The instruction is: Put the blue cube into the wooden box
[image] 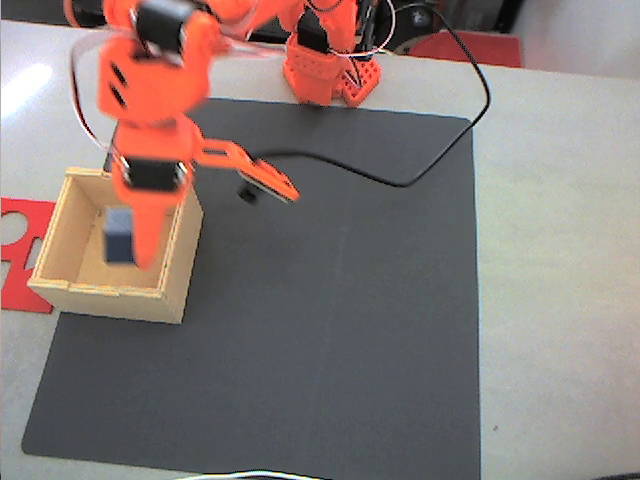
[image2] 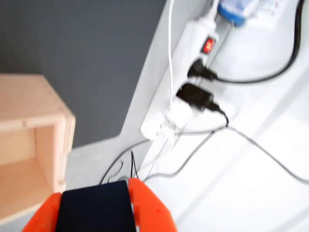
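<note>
In the fixed view the wooden box (image: pixel 60 290) stands at the left edge of the black mat. My orange gripper (image: pixel 217 228) hangs over it and is closed on the blue cube: one finger points down into the box. The blue cube (image: pixel 120 236) looks blurred, right beside the finger and over the inside of the box; it does not touch the floor. In the wrist view the blue cube (image2: pixel 94 209) lies against an orange finger (image2: pixel 150 212) at the bottom edge, with the wooden box (image2: pixel 34 125) at the left.
A flat red cut-out sheet (image: pixel 20 250) lies left of the box. A black cable (image: pixel 440 150) loops over the mat's (image: pixel 330 340) far right corner, near the arm's base (image: pixel 325 65). A white power strip (image2: pixel 193 82) with plugs and wires lies on the pale table.
</note>
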`<state>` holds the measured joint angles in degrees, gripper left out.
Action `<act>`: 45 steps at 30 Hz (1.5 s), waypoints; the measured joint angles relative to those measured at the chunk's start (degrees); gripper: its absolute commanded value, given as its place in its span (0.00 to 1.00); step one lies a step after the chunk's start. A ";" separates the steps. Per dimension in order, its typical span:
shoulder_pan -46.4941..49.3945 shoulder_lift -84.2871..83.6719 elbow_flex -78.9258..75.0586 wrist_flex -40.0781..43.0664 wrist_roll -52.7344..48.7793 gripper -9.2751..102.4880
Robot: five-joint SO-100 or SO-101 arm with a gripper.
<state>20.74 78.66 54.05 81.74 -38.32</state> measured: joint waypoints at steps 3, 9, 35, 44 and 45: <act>2.02 1.67 -0.09 1.41 -0.09 0.08; 6.24 1.85 1.32 2.72 -0.09 0.08; 14.94 -6.15 10.90 -1.14 0.18 0.08; 15.12 -14.24 10.90 -4.31 0.18 0.08; 15.21 -14.94 10.90 -5.10 0.35 0.08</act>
<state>35.95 63.72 64.95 76.64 -37.97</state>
